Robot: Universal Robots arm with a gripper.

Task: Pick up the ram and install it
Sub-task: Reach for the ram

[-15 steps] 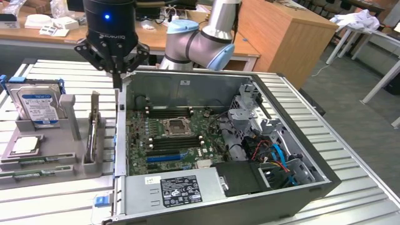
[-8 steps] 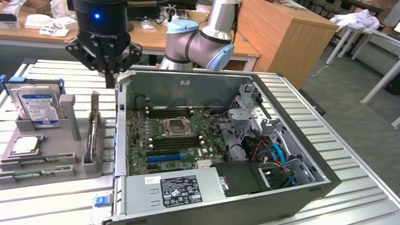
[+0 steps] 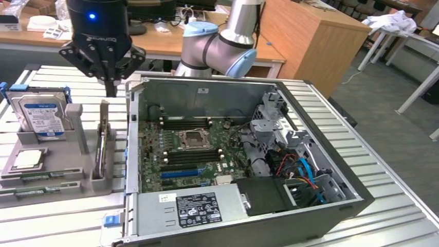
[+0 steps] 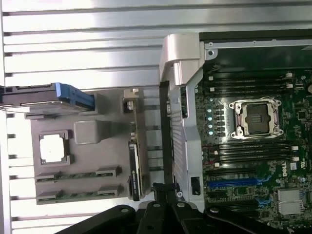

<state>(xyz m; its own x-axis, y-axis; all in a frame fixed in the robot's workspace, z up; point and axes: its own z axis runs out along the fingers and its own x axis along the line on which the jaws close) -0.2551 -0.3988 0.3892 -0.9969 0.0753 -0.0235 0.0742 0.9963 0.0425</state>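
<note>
Two ram sticks lie flat in slots of the grey holder (image 3: 75, 182), at the exterior view's left: one ram stick (image 3: 34, 178) (image 4: 78, 174) and a second (image 3: 26, 191) (image 4: 78, 195) beside it. My gripper (image 3: 110, 91) (image 4: 164, 191) is shut with nothing in it. It hangs above the gap between the holder and the open computer case (image 3: 205, 85), apart from the ram. Inside the case, the motherboard (image 3: 195, 154) (image 4: 253, 126) shows black memory slots (image 3: 195, 157) (image 4: 251, 153) on both sides of the processor socket (image 3: 192, 139) (image 4: 257, 117).
On the holder a silver-and-blue hard drive (image 3: 41, 116) (image 4: 48, 95) stands upright, with a processor chip (image 3: 28, 159) (image 4: 52, 148) lying flat. A larger green card with a metal bracket (image 3: 103, 139) (image 4: 134, 161) stands on edge near the case wall. A desk and the arm's base stand behind.
</note>
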